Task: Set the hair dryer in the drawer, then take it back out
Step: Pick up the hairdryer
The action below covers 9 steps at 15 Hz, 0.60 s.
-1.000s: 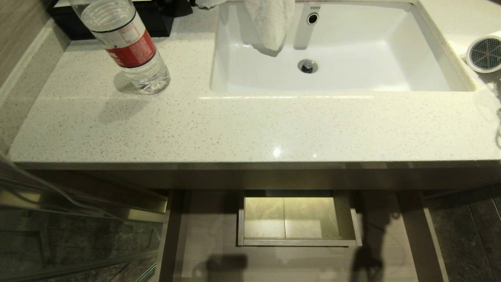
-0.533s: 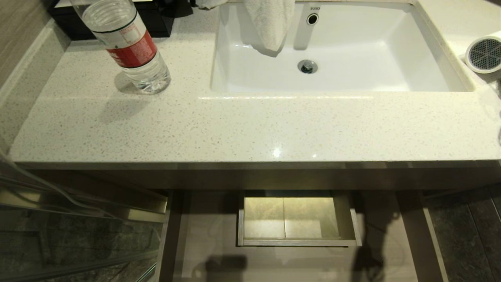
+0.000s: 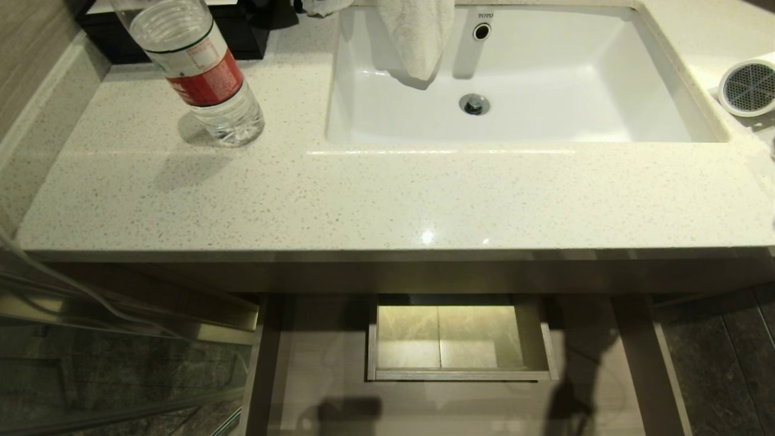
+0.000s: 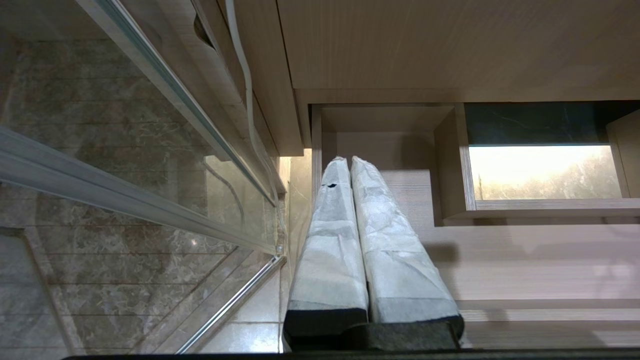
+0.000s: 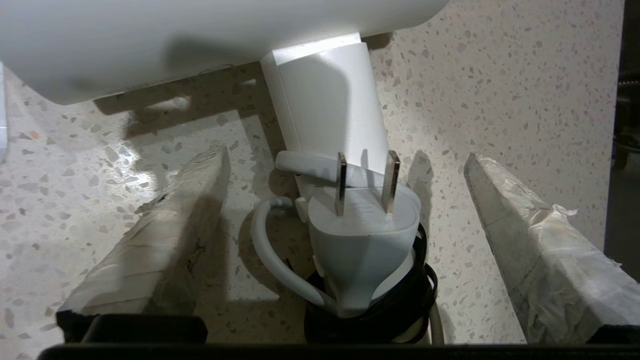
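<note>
A: Where the speckled cream stone bench (image 3: pixel 387 194) meets the right edge of the head view, we see the small white hair dryer (image 3: pixel 749 88) with its grey mesh grille facing us, lying just beside the white rectangular sink (image 3: pixel 605 79).

B: From the right wrist view we note the right gripper (image 5: pixel 345 170) spread wide over the bench, its taped fingers (image 5: pixel 165 225) on either side of the dryer's handle, the white two-pin plug (image 5: pixel 362 225) and the cord bundled by a black tie. We see the fingers clear of all of them; nothing is held.

A: Below the bench, we find the shallow light wood-grain drawer (image 3: pixel 460 375) pulled open, with nothing in it.

B: The left gripper (image 4: pixel 350 162) hangs low beside a glass panel (image 4: pixel 125 200), its two taped fingers pressed together.

A: On the bench's left stands a clear plastic water bottle with a red label (image 3: pixel 200 72); a white towel (image 3: pixel 418 36) drapes into the sink.
</note>
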### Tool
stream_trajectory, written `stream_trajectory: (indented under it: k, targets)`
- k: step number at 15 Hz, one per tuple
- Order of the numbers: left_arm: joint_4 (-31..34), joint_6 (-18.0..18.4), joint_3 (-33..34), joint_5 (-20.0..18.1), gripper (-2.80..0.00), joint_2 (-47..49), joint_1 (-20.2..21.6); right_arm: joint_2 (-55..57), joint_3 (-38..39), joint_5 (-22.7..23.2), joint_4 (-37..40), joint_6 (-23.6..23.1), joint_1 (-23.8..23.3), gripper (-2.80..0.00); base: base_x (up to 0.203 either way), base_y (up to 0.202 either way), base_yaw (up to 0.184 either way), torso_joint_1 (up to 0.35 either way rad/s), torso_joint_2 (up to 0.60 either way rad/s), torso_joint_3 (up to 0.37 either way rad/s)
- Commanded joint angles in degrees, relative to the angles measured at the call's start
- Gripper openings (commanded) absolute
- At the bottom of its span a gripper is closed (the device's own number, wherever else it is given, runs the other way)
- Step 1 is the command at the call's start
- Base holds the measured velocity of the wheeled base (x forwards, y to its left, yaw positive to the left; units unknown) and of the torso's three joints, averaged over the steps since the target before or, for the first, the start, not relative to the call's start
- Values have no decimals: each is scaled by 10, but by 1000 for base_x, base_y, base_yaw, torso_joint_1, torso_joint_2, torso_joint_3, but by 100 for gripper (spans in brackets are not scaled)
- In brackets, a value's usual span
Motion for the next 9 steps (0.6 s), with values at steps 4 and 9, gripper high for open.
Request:
stream_trajectory:
  k: [4,9]
  targets:
    - [0,0,0,0,-280,0,0,-17,11,11,44,-1,1,0,0,0,0,0,0,0]
    - [0,0,0,0,-280,0,0,-17,12,23,67,-2,1,0,0,0,0,0,0,0]
